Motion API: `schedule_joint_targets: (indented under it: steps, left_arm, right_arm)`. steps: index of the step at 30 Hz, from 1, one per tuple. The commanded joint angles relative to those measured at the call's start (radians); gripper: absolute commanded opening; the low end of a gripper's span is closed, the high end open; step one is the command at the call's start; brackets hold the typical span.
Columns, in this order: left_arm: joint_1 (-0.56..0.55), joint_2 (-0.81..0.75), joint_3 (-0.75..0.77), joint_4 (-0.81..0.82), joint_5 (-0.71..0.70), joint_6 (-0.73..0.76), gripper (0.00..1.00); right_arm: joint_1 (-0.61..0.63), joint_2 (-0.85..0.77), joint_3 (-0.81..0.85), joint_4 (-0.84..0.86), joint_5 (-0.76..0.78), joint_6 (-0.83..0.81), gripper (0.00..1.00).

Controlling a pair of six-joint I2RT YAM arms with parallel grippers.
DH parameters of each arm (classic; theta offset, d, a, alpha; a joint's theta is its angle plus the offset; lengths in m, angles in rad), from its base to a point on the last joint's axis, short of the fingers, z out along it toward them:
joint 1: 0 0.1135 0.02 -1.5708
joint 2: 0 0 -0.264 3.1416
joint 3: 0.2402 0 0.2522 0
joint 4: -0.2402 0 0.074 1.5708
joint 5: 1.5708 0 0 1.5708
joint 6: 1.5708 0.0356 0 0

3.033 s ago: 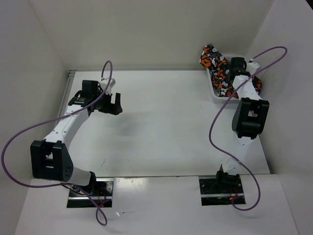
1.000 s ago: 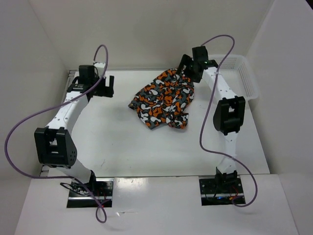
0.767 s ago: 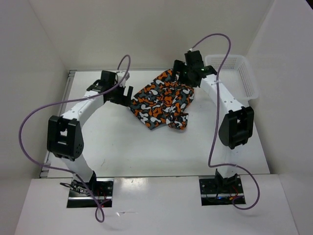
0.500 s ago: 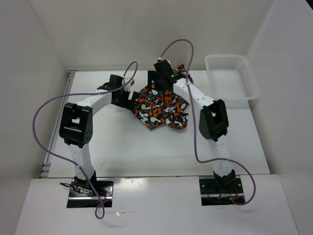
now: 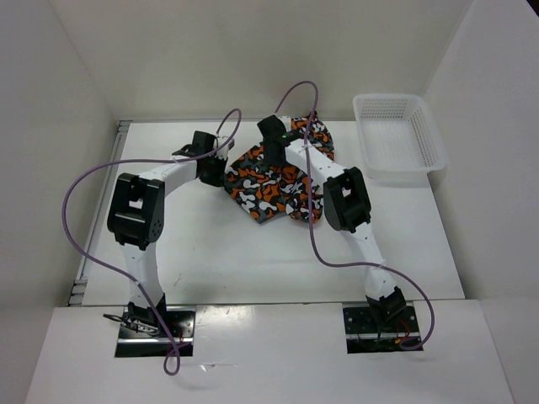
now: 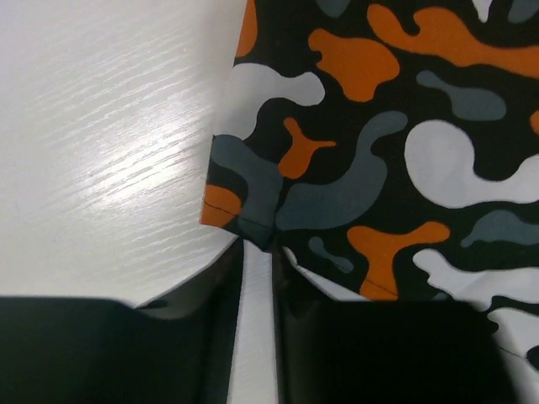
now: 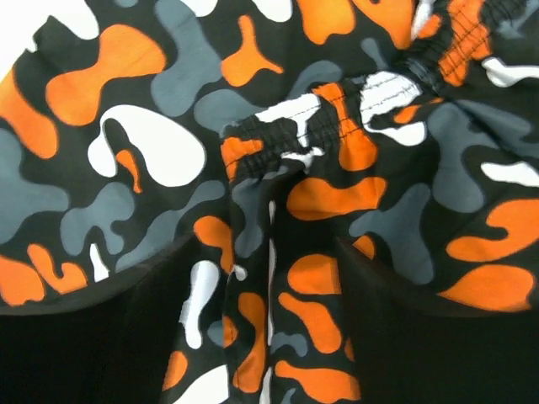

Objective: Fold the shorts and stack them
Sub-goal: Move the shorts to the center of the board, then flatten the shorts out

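**Operator:** Where does everything sit?

**Spotter:** Your shorts [image 5: 269, 181] lie crumpled on the table [image 5: 210, 244], toward the far middle and well apart from the white basket [image 5: 394, 173] at the far right. Both your arms reach in at the cloth, the right at its far edge and the left at its left end. I'd judge that's so you can lift it and spread it flat before any fold.

**Operator:** What about the right gripper?

**Spotter:** Your right gripper [image 7: 268, 248] is down on the cloth with its jaws standing apart, astride a raised ridge just below the gathered elastic waistband [image 7: 303, 126]. I see nothing pinched there. The waistband is the firmest edge, so it looks like a sensible place to take hold.

**Operator:** And the left?

**Spotter:** Your left gripper [image 6: 258, 252] sits at a hem corner [image 6: 223, 206]. Its jaws are narrow, with the corner's tip right at their mouth. I can't tell whether it's clamped. If you only have the tip, I'd expect it could slip out when you lift.
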Motion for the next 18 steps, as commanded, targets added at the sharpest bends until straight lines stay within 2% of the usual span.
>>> schedule_joint_targets:
  steps: [1, 2, 3, 5, 6, 9, 11, 13, 14, 15, 18]
  left_arm:
    - [-0.004, 0.024, 0.001, 0.044, 0.025, 0.004, 0.14]
    - [-0.004, 0.033, 0.013, 0.056, 0.025, 0.004, 0.07]
    - [-0.004, 0.033, 0.013, 0.056, 0.009, 0.004, 0.0]
    - [0.008, 0.045, 0.049, 0.065, 0.009, 0.004, 0.0]
    - [0.008, 0.056, 0.061, 0.065, 0.009, 0.004, 0.0]
    - [0.064, 0.079, 0.144, 0.065, -0.02, 0.004, 0.0]
    - [0.124, 0.105, 0.213, 0.065, -0.057, 0.004, 0.0]
    - [0.17, 0.154, 0.364, 0.046, -0.067, 0.004, 0.0]
    - [0.207, 0.174, 0.422, 0.045, -0.087, 0.004, 0.0]
    - [0.222, 0.209, 0.523, 0.035, -0.101, 0.004, 0.0]
    - [0.242, 0.255, 0.624, 0.061, -0.167, 0.004, 0.0]
  right_arm:
    - [-0.002, -0.02, 0.026, -0.011, 0.068, 0.007, 0.66]
    - [-0.002, -0.02, 0.026, -0.011, 0.047, -0.003, 0.56]
    - [-0.002, -0.011, 0.011, -0.001, 0.001, -0.003, 0.36]
    - [-0.002, -0.01, 0.002, 0.0, -0.053, -0.02, 0.17]
    - [-0.002, -0.01, -0.008, 0.0, -0.065, -0.02, 0.0]
    - [-0.002, -0.073, -0.02, 0.0, -0.065, -0.031, 0.0]
    - [-0.033, -0.177, -0.044, 0.0, -0.093, -0.031, 0.0]
    - [-0.063, -0.268, -0.11, 0.024, -0.136, -0.031, 0.0]
    - [-0.073, -0.362, -0.136, 0.024, -0.15, -0.031, 0.0]
    - [-0.073, -0.413, -0.203, 0.036, -0.169, -0.016, 0.0]
    - [-0.119, -0.628, -0.41, 0.113, -0.266, 0.056, 0.0]
